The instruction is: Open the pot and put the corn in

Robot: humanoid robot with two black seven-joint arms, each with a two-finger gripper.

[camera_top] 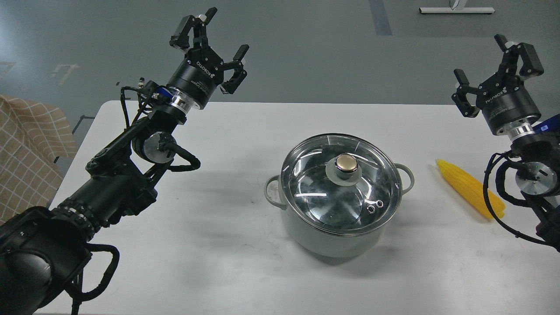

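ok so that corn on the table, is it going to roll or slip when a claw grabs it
Probably a bit of both. The corn is round and tapered, lying flat on the smooth white table, so a nudge could roll it in a curve. It looks rigid, and its glossy bumpy surface may slip unless it is gripped across the thick middle.

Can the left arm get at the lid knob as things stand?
Probably yes. The left gripper is open and raised off to the pot's left, and nothing stands between it and the knob on the lid.

Glossy glass lid; matt, perhaps enamelled pot.
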